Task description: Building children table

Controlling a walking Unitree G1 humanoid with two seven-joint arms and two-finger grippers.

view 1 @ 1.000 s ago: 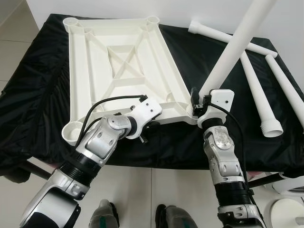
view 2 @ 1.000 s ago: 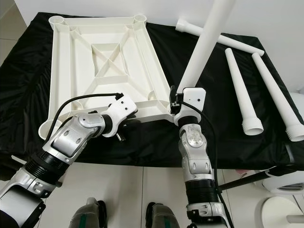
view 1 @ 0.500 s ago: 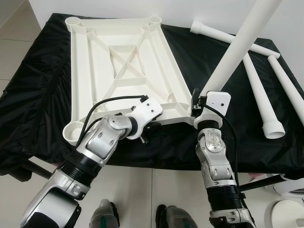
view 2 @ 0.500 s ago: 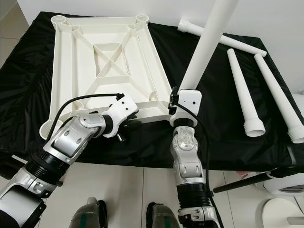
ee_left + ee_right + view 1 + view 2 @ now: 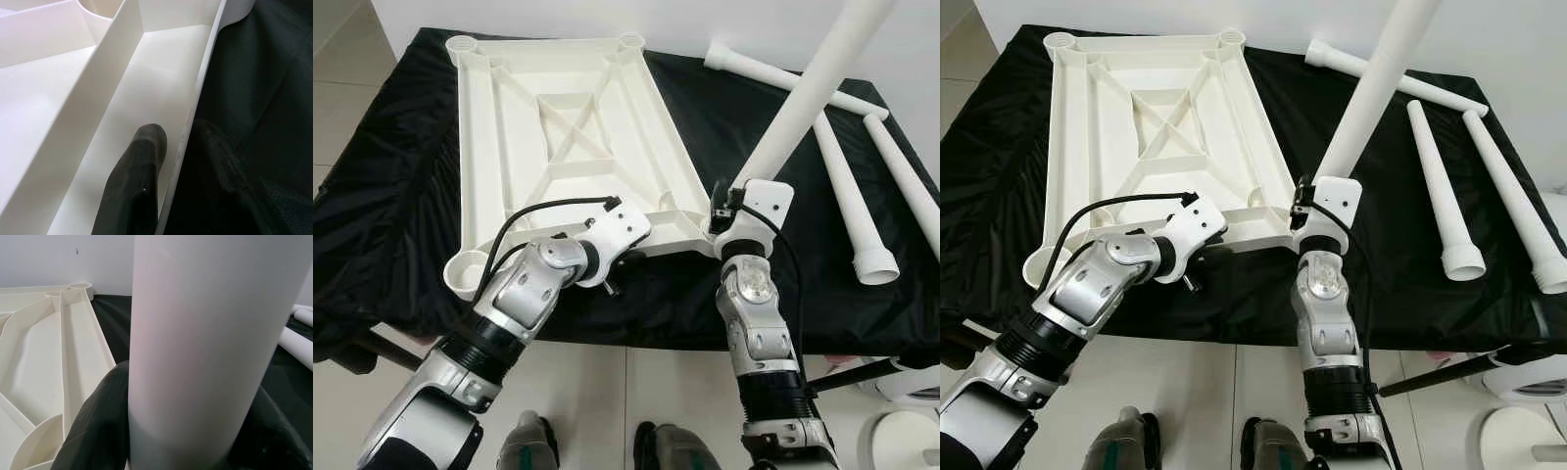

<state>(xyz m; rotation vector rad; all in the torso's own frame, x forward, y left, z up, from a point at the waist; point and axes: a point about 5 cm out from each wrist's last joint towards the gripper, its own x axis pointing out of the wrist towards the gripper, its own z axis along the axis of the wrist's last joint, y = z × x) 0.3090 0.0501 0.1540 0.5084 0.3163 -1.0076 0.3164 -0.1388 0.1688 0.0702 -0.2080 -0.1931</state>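
So the white tabletop (image 5: 570, 137) lies upside down on the black cloth (image 5: 401, 196), ribs up. The right gripper (image 5: 722, 211) is clenched around a white leg (image 5: 803, 98), standing it in the near right corner socket. The left gripper (image 5: 166, 147) pinches the tabletop's near rim to steady it. Three more legs (image 5: 847, 186) wait far right, so I'd say barely a quarter done. No brand or writing I can read.

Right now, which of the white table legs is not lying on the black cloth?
The leg in the right fingers, standing tilted at the tabletop's near corner; three others lie flat.
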